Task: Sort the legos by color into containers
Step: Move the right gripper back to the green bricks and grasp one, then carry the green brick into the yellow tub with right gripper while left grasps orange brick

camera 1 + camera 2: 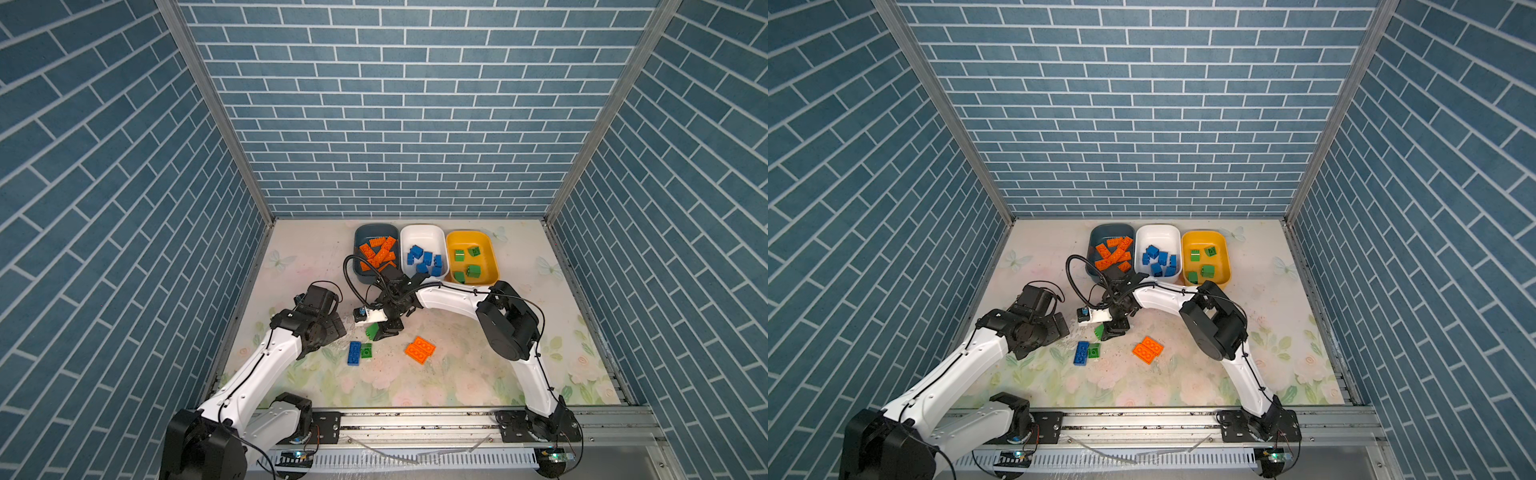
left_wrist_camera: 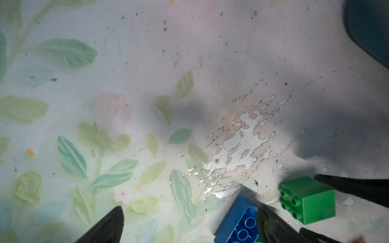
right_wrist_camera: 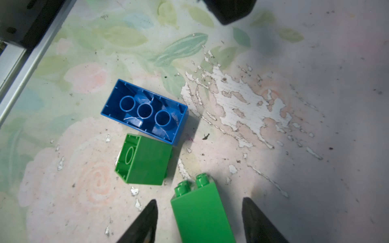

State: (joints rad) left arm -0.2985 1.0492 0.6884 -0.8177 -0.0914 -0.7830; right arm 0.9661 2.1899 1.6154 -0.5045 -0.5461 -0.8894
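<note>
My right gripper is open and straddles a green lego that lies on its side on the table, with a gap on each side of it. In both top views this lego sits at the table's middle left. Close by lie an upturned blue lego and a second green lego, side by side. Two orange legos lie to the right. My left gripper is open and empty just left of the blue lego. The teal container holds orange legos, the white container blue ones, the yellow container green ones.
The three containers stand in a row at the back of the flowered table. Blue brick-pattern walls close in three sides. A metal rail runs along the front edge. The right arm's elbow hangs over the table's right half.
</note>
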